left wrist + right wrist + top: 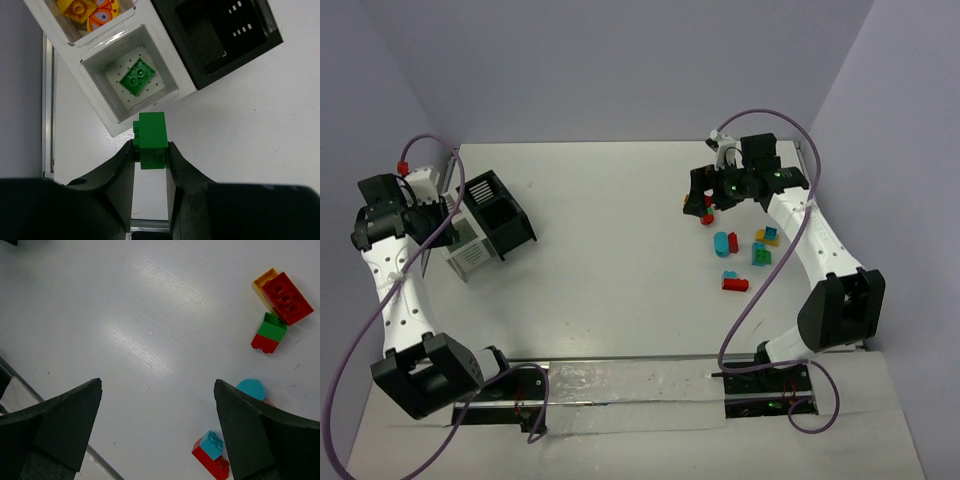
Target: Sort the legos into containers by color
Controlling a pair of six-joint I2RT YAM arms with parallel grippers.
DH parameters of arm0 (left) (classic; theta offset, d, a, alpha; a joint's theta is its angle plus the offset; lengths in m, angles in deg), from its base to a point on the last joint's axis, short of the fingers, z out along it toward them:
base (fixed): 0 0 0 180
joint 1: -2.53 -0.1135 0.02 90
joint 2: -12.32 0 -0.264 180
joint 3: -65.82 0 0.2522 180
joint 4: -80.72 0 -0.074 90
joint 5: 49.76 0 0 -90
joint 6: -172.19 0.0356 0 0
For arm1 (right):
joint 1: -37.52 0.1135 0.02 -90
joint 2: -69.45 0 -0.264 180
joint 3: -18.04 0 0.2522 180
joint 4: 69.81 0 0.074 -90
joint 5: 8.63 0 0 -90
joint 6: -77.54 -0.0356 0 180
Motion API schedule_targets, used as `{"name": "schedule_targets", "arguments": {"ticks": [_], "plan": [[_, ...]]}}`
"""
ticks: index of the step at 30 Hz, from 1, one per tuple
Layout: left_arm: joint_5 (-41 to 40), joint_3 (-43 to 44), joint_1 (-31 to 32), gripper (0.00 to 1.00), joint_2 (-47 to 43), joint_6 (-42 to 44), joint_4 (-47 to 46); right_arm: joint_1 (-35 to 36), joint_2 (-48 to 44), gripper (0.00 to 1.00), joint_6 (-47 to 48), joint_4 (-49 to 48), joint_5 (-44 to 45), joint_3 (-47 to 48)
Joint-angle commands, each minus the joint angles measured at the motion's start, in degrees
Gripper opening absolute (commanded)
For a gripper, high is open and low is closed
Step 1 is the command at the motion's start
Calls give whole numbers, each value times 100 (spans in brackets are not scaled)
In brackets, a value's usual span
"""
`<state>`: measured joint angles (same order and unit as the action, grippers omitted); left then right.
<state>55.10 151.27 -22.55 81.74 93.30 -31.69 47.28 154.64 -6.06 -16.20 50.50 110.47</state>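
My left gripper [150, 150] is shut on a green lego [151, 140], held just in front of the near corner of a white container [95, 82] that has another green lego [138, 77] inside. A black container [220, 65] adjoins it on the right. The container behind holds yellow and orange legos [82, 10]. In the top view this gripper [438, 218] hangs over the container cluster [470, 250] at the left. My right gripper [157, 390] is open above bare table, with nothing between its fingers. Beside it lie a red-on-yellow lego [285, 297], a green-on-red one [270, 332], a cyan one [251, 389] and a cyan-on-red one [210, 452].
The loose legos [745, 255] lie scattered at the right of the table under the right arm [810, 240]. A metal rail [47, 100] runs along the table's left edge beside the containers. Purple cables loop off both arms.
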Motion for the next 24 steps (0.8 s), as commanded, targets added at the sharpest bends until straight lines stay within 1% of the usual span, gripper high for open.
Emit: {"name": "schedule_targets", "arguments": {"ticks": [1, 6, 15, 21, 23, 24], "plan": [[-123, 44, -84, 6, 188, 157, -333, 17, -240, 100, 379, 86, 66, -213], [-100, 158, -85, 9, 582, 110, -543, 17, -250, 100, 492, 84, 182, -326], [-315, 9, -91, 12, 886, 116, -1172, 17, -213, 100, 485, 13, 239, -431], [-369, 40, -85, 22, 1124, 151, -1296, 17, -238, 100, 485, 20, 443, -465], [-397, -23, -85, 30, 1136, 172, -1361, 22, -253, 100, 490, 44, 551, -467], [-393, -45, -85, 31, 1136, 180, -1370, 17, -257, 100, 490, 57, 598, -463]]}}
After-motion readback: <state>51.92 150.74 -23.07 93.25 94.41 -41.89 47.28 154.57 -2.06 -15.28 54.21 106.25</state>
